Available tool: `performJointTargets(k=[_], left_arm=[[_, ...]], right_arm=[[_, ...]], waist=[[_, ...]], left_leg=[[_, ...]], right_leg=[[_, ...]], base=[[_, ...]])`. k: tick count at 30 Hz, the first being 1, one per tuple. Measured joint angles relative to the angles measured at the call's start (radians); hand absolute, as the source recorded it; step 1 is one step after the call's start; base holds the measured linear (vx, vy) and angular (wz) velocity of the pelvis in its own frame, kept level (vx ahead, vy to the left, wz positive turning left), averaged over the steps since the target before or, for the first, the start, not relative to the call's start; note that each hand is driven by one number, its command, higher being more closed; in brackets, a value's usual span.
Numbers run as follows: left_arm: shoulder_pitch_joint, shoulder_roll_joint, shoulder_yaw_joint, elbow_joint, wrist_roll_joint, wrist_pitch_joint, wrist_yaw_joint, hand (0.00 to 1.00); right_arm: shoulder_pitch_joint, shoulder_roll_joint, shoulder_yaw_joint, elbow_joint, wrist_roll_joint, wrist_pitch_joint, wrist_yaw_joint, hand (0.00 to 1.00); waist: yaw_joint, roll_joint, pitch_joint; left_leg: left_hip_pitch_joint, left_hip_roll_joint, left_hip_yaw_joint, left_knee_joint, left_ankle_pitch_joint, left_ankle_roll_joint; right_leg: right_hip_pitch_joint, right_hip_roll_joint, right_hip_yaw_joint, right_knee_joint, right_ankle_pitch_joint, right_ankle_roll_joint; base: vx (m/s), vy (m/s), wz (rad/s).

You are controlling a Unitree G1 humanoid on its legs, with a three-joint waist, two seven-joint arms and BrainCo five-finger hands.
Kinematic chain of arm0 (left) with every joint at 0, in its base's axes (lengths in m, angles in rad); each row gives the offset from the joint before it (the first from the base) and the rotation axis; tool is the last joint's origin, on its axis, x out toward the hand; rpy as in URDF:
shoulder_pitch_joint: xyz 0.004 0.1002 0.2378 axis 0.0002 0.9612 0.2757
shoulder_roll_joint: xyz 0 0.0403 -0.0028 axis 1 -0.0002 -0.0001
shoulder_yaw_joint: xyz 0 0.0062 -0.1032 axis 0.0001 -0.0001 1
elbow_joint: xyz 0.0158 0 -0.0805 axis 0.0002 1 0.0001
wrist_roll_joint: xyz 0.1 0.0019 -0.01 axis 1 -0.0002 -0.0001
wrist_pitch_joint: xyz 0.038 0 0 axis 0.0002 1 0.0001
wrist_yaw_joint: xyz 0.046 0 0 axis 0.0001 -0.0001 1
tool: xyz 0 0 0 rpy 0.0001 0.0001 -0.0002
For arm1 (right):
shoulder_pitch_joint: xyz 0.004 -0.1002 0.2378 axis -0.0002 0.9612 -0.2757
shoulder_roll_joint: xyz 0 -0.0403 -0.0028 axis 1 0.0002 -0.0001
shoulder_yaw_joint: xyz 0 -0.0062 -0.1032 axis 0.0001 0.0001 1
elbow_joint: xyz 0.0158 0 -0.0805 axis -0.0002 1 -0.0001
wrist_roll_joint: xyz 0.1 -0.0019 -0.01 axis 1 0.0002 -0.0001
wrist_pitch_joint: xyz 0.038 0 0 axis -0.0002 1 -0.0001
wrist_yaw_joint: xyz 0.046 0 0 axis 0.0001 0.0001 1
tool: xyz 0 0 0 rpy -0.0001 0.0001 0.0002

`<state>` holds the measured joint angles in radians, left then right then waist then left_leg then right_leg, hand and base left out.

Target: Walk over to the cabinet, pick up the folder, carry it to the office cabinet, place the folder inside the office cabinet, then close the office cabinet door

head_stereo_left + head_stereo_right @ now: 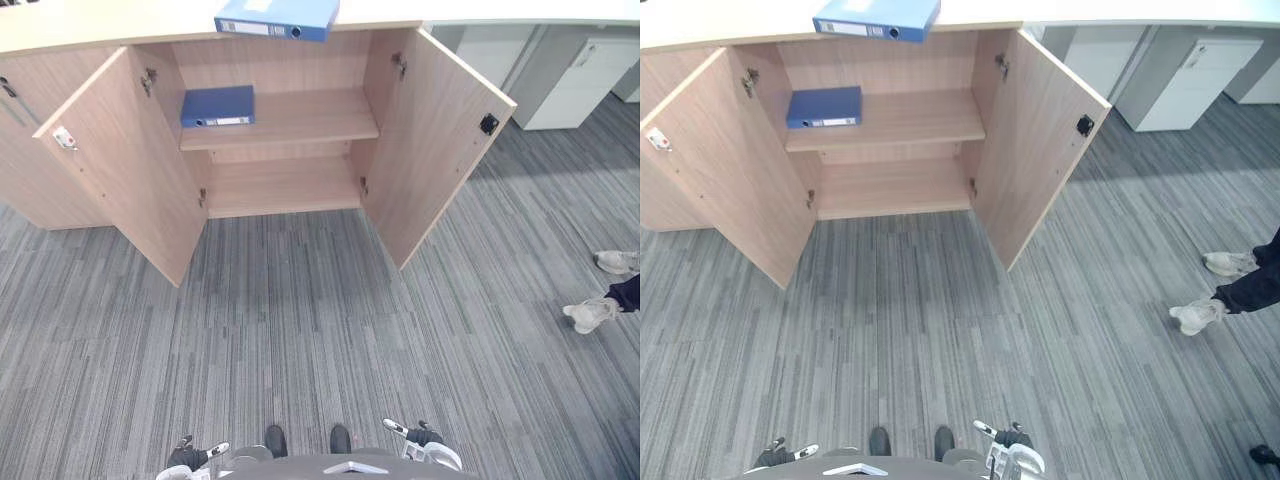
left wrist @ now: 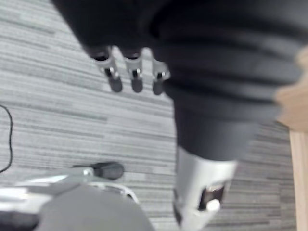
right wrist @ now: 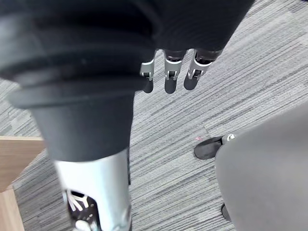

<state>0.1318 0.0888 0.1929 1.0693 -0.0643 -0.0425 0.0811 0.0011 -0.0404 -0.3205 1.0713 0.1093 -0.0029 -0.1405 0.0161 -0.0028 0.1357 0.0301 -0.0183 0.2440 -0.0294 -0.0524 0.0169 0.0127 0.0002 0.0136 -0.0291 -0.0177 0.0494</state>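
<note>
A blue folder (image 1: 275,18) lies on top of the wooden cabinet (image 1: 285,120), its edge hanging over the front. A second blue folder (image 1: 217,106) lies flat at the left of the upper shelf inside. Both cabinet doors stand wide open, the left door (image 1: 125,170) and the right door (image 1: 435,140). My left hand (image 1: 190,458) hangs low at my side, far from the cabinet, its fingers (image 2: 136,77) relaxed and holding nothing. My right hand (image 1: 425,438) hangs on the other side, its fingers (image 3: 168,72) relaxed too, over bare carpet.
Grey striped carpet (image 1: 300,330) stretches between me and the cabinet. White cabinets (image 1: 575,70) stand at the back right. A person's legs and light shoes (image 1: 595,312) show at the right edge.
</note>
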Motion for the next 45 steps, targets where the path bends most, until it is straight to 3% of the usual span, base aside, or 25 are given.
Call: performJointTargets(k=[3, 5, 7, 9, 11, 13, 16, 17, 18, 19, 20, 22, 23, 24, 27, 30, 32, 34, 36, 38, 39, 40, 42, 45], left_arm=[[-0.010, 0.011, -0.010, -0.017, 0.000, 0.000, 0.000, 0.00], [-0.019, 0.007, -0.025, -0.034, 0.000, -0.001, 0.000, 0.00], [-0.044, 0.007, -0.048, -0.036, 0.001, -0.001, 0.000, 0.00], [-0.049, 0.008, -0.052, -0.036, 0.002, -0.001, 0.000, 0.00], [-0.063, 0.009, -0.057, -0.035, 0.007, -0.002, 0.001, 0.00], [-0.070, 0.008, -0.059, -0.034, 0.008, -0.003, 0.001, 0.00], [-0.077, 0.004, -0.058, -0.031, 0.009, -0.003, 0.001, 0.00], [-0.067, -0.005, -0.042, -0.028, 0.010, -0.004, 0.000, 0.00], [-0.067, -0.033, -0.009, -0.029, 0.010, -0.004, 0.003, 0.00], [-0.068, -0.043, 0.006, -0.032, 0.010, -0.005, 0.001, 0.00], [-0.070, -0.057, 0.021, -0.041, 0.009, -0.008, 0.000, 0.00], [-0.072, -0.099, 0.077, -0.080, 0.009, -0.010, 0.000, 0.00], [-0.077, -0.106, 0.097, -0.092, 0.009, -0.010, 0.000, 0.00], [-0.085, -0.106, 0.099, -0.111, 0.009, -0.010, 0.000, 0.00], [-0.095, -0.100, 0.099, -0.144, 0.009, -0.023, 0.000, 0.00], [-0.111, -0.109, 0.099, -0.154, 0.009, -0.029, 0.001, 0.00], [-0.109, -0.110, 0.094, -0.153, 0.009, -0.030, 0.002, 0.00], [-0.097, -0.113, 0.090, -0.139, 0.009, -0.029, 0.001, 0.00], [-0.098, -0.100, 0.089, -0.133, 0.010, -0.028, 0.000, 0.00], [-0.100, -0.088, 0.086, -0.113, 0.010, -0.028, 0.000, 0.00], [-0.098, -0.082, 0.074, -0.106, 0.010, -0.021, 0.000, 0.00], [-0.096, -0.079, 0.063, -0.102, 0.010, -0.018, 0.000, 0.00], [-0.097, -0.069, 0.040, -0.083, 0.010, -0.017, 0.000, 0.00], [-0.099, -0.071, 0.041, -0.075, 0.010, -0.015, 0.000, 0.00]], right_arm=[[-0.003, 0.007, -0.005, -0.005, 0.000, 0.001, 0.000, 0.00], [-0.004, 0.009, -0.005, -0.020, 0.000, -0.001, 0.000, 0.00], [-0.011, 0.007, -0.004, -0.065, 0.001, -0.008, 0.000, 0.00], [-0.017, 0.005, 0.005, -0.073, 0.001, -0.016, 0.001, 0.00], [-0.025, 0.003, 0.025, -0.073, 0.002, -0.021, 0.001, 0.00], [-0.038, 0.002, 0.026, -0.073, 0.003, -0.025, 0.001, 0.00], [-0.046, 0.001, 0.022, -0.075, 0.005, -0.026, 0.001, 0.00], [-0.031, 0.005, 0.022, -0.075, 0.005, -0.025, 0.001, 0.00], [-0.033, 0.001, 0.011, -0.084, 0.008, -0.029, 0.002, 0.00], [-0.032, 0.001, 0.010, -0.090, 0.005, -0.030, 0.001, 0.00], [-0.031, 0.004, 0.018, -0.094, 0.003, -0.031, 0.001, 0.00], [-0.030, -0.003, 0.028, -0.120, 0.003, -0.031, 0.000, 0.00], [-0.029, -0.002, 0.041, -0.119, 0.007, -0.030, -0.002, 0.00], [-0.030, 0.010, 0.045, -0.120, 0.014, -0.030, -0.002, 0.00], [-0.029, 0.033, 0.045, -0.126, 0.024, -0.029, -0.006, 0.00], [-0.024, 0.045, 0.042, -0.150, 0.024, -0.015, -0.015, 0.00], [-0.012, 0.048, 0.041, -0.153, 0.024, -0.015, -0.015, 0.00], [0.006, 0.056, 0.042, -0.151, 0.023, -0.015, -0.014, 0.00], [0.015, 0.077, 0.043, -0.151, 0.021, -0.015, -0.012, 0.00], [0.017, 0.094, 0.042, -0.152, 0.016, -0.015, -0.012, 0.00], [0.012, 0.096, 0.043, -0.153, 0.006, -0.015, -0.011, 0.00], [0.010, 0.096, 0.044, -0.154, 0.002, -0.016, -0.010, 0.00], [-0.003, 0.098, 0.045, -0.156, -0.001, -0.021, 0.000, 0.00], [-0.008, 0.099, 0.061, -0.152, 0.000, -0.021, 0.001, 0.00]], waist=[[0.001, -0.012, 0.014], [0.007, 0.003, 0.031], [0.000, 0.015, 0.059], [0.000, 0.014, 0.069], [-0.007, 0.012, 0.072], [-0.026, 0.014, 0.073], [-0.051, 0.011, 0.075], [-0.055, -0.003, 0.069], [-0.048, 0.024, 0.066], [-0.046, 0.033, 0.065], [-0.046, 0.038, 0.069], [-0.038, 0.073, 0.092], [-0.027, 0.071, 0.098], [-0.020, 0.050, 0.111], [0.001, 0.028, 0.112], [0.019, 0.030, 0.114], [0.024, 0.025, 0.104], [0.038, 0.031, 0.064], [0.038, -0.010, 0.038], [0.047, -0.026, 0.035], [0.043, -0.027, 0.035], [0.041, -0.023, 0.036], [0.030, -0.021, 0.037], [0.019, -0.022, 0.034]], left_leg=[[-0.050, 0.004, 0.004, 0.124, -0.091, 0.016], [-0.047, 0.015, 0.006, 0.166, -0.127, 0.030], [-0.007, 0.022, 0.006, 0.181, -0.152, 0.053], [0.043, 0.017, 0.001, 0.169, -0.177, 0.051], [0.097, 0.020, -0.015, 0.133, -0.190, 0.040], [0.118, 0.028, -0.035, 0.108, -0.197, 0.029], [0.191, 0.034, -0.086, 0.079, -0.229, -0.027], [0.225, 0.027, -0.102, 0.097, -0.248, -0.059], [0.226, 0.062, -0.103, 0.161, -0.271, -0.083], [0.195, 0.078, -0.101, 0.232, -0.271, -0.085], [0.126, 0.094, -0.091, 0.387, -0.267, -0.091], [-0.051, 0.191, -0.072, 0.841, -0.216, -0.095], [-0.110, 0.237, -0.047, 0.995, -0.222, -0.094], [-0.156, 0.256, -0.026, 1.059, -0.242, -0.091], [-0.285, 0.272, 0.009, 1.015, -0.261, -0.079], [-0.382, 0.264, 0.015, 0.776, -0.257, -0.080], [-0.382, 0.231, -0.001, 0.572, -0.198, -0.080], [-0.369, 0.199, -0.018, 0.492, -0.038, -0.029], [-0.348, 0.178, 0.043, 0.497, -0.083, -0.014], [-0.295, 0.171, 0.095, 0.495, -0.113, 0.007], [-0.238, 0.160, 0.116, 0.472, -0.134, 0.025], [-0.206, 0.155, 0.115, 0.454, -0.149, 0.023], [-0.107, 0.138, 0.121, 0.405, -0.173, 0.022], [-0.004, 0.138, 0.117, 0.316, -0.169, 0.008]], right_leg=[[-0.052, -0.013, 0.002, 0.129, -0.071, 0.027], [-0.101, -0.013, -0.018, 0.274, -0.102, 0.061], [-0.235, -0.034, -0.088, 0.591, -0.136, 0.045], [-0.293, -0.073, -0.159, 0.723, -0.201, 0.039], [-0.346, -0.084, -0.231, 0.705, -0.240, 0.032], [-0.392, -0.078, -0.265, 0.635, -0.233, 0.019], [-0.419, -0.052, -0.275, 0.512, -0.153, -0.044], [-0.392, -0.053, -0.280, 0.460, -0.077, -0.092], [-0.369, -0.039, -0.298, 0.486, -0.073, -0.101], [-0.356, -0.032, -0.306, 0.479, -0.091, -0.109], [-0.328, -0.028, -0.310, 0.458, -0.117, -0.107], [-0.218, 0.023, -0.306, 0.395, -0.139, -0.124], [-0.154, 0.044, -0.294, 0.373, -0.150, -0.141], [-0.093, 0.047, -0.274, 0.355, -0.161, -0.145], [-0.001, 0.047, -0.230, 0.293, -0.172, -0.143], [0.081, 0.041, -0.181, 0.223, -0.188, -0.116], [0.119, 0.023, -0.154, 0.204, -0.210, -0.078], [0.145, -0.008, -0.093, 0.192, -0.253, -0.020], [0.115, -0.059, -0.073, 0.248, -0.256, -0.012], [0.047, -0.093, -0.074, 0.422, -0.250, 0.003], [-0.006, -0.120, -0.080, 0.581, -0.213, 0.041], [-0.037, -0.133, -0.080, 0.662, -0.197, 0.056], [-0.136, -0.166, -0.120, 0.880, -0.241, 0.041], [-0.228, -0.160, -0.199, 0.817, -0.284, 0.015]], base=[[0.15, 0.061, -0.07], [0.14, 0.082, -0.08], [0.19, 0.143, 0.04], [0.19, 0.088, 0.05], [0.26, 0.041, 0.14], [0.39, -0.018, 0.42], [0.50, -0.125, 0.64], [0.59, -0.186, 0.59], [0.60, -0.190, 0.50], [0.58, -0.223, 0.32], [0.55, -0.232, 0.27], [0.55, -0.206, -0.04], [0.50, -0.154, -0.36], [0.46, -0.142, -0.35], [0.40, -0.091, -0.48], [0.36, 0.064, -0.50], [0.35, 0.173, -0.52], [0.46, 0.341, -0.84], [0.44, 0.300, -0.64], [0.39, 0.255, -0.61], [0.33, 0.231, -0.53], [0.30, 0.191, -0.35], [0.28, 0.101, -0.08], [0.28, -0.031, 0.11]])
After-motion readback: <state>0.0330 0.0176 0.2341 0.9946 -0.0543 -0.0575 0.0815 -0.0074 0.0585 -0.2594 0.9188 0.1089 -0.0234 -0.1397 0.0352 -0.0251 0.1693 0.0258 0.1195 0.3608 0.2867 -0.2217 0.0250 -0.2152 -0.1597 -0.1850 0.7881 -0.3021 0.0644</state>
